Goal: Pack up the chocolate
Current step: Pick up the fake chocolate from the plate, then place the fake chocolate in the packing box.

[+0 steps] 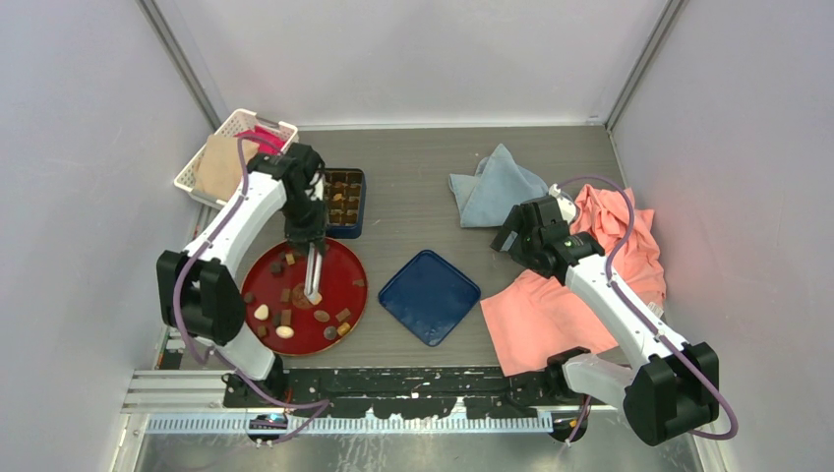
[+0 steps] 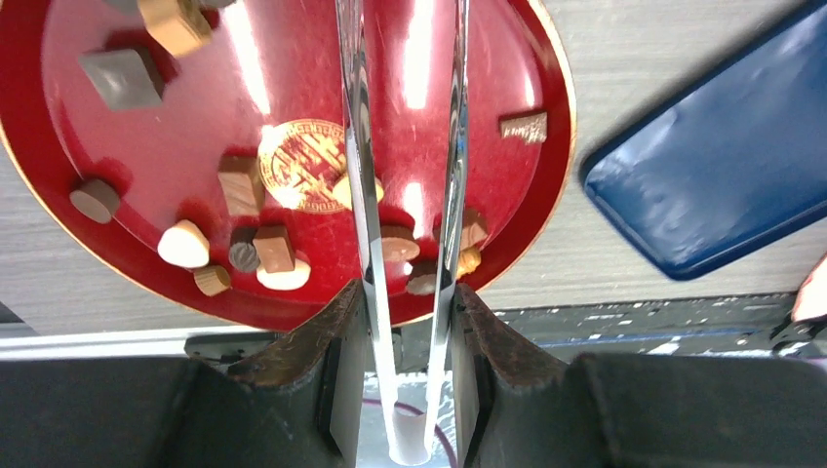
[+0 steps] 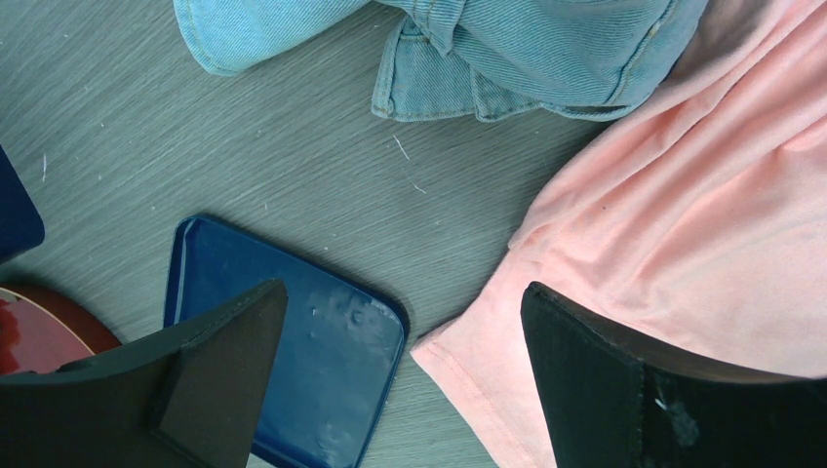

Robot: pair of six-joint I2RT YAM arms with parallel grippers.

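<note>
Left gripper (image 2: 410, 327) is clamped on the metal tongs (image 2: 356, 146), blades half squeezed; right gripper (image 3: 402, 302) gapes wide, empty. Chocolate (image 2: 273, 249) lies scattered on the red plate (image 2: 293, 58), lower left of top view. Best handling, judged: straddle one piece, squeeze gently, lift straight.

tongs (image 2: 357, 146): tips past top edge | chocolate (image 2: 398, 244): some behind tongs | red plate (image 3: 34, 317): cropped left

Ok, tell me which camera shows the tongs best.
Left wrist: both blades of the tongs run large from the left gripper over the plate, tips cut off. The top view shows them small; the right wrist view not at all.
</note>
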